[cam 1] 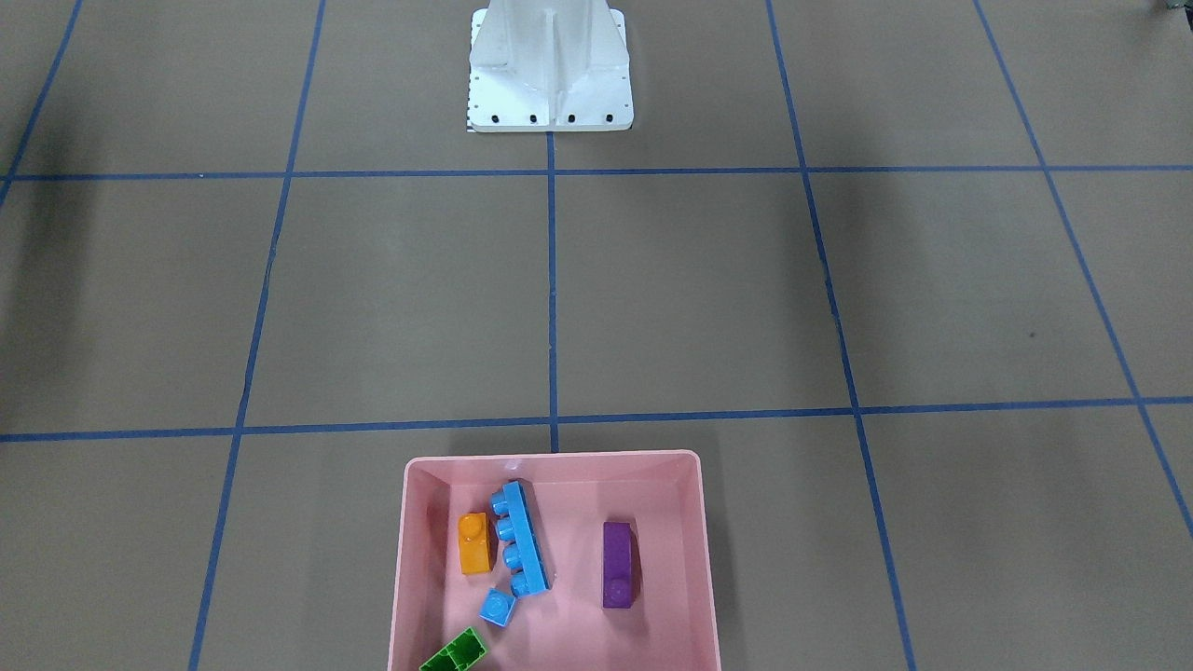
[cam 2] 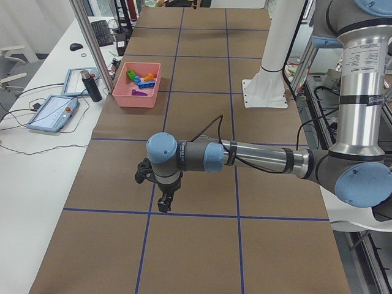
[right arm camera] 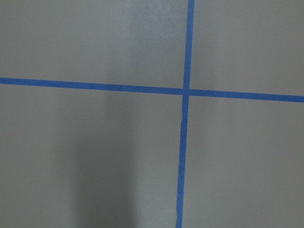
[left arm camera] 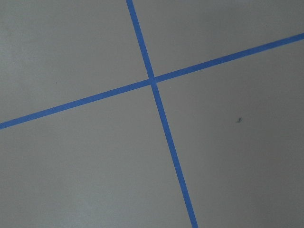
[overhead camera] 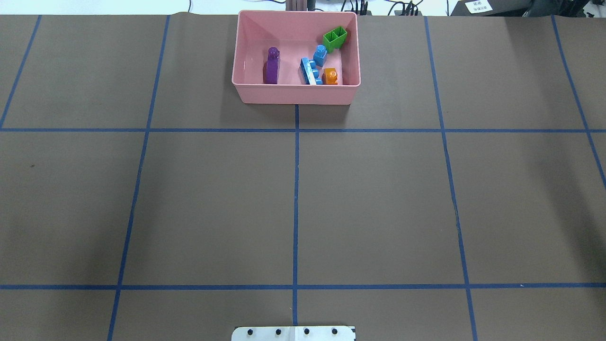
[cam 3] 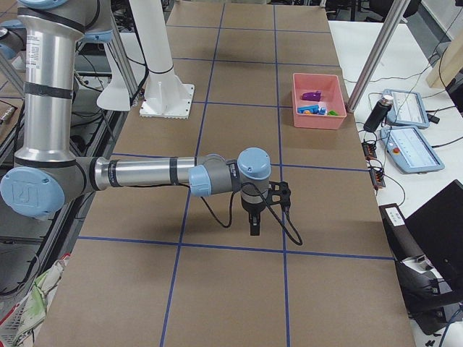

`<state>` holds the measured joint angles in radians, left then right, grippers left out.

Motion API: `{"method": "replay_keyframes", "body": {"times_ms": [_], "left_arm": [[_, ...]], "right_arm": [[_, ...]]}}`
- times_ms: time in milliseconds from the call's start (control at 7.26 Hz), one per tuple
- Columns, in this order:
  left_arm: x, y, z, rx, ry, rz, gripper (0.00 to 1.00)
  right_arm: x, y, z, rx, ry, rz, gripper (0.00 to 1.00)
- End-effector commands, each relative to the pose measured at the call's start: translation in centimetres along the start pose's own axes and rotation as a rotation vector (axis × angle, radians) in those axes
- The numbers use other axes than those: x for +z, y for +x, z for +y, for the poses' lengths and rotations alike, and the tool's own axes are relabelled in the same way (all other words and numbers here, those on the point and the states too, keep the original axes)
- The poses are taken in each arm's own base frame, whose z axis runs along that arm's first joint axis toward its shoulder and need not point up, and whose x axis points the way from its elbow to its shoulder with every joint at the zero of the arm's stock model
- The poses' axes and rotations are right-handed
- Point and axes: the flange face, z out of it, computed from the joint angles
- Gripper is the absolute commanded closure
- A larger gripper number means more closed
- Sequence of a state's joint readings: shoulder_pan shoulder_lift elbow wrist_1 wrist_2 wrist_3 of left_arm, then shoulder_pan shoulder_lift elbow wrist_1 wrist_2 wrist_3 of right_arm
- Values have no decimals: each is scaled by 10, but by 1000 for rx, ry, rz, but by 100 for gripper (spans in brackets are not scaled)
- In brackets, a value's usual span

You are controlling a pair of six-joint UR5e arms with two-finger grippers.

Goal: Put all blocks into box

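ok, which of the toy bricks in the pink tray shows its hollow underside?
The green plastic brick, in the pink plastic tray's far right corner in the overhead view: two open hollow cells show. Every other brick shows studs.

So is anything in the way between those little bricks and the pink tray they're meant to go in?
Nothing visible does. All five already lie inside the box: the purple block, the orange block, the long blue block, the tiny blue block and the green block.
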<state>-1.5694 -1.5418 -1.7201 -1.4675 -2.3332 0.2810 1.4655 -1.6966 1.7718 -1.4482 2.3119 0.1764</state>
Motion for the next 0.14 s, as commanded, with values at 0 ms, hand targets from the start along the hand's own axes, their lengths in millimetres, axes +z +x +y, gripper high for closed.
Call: {"method": "replay_keyframes", "body": {"times_ms": [0], "left_arm": [[-1, 1, -2, 10, 10, -3, 0]], "right_arm": [[3, -4, 0, 3, -7, -1, 0]]}}
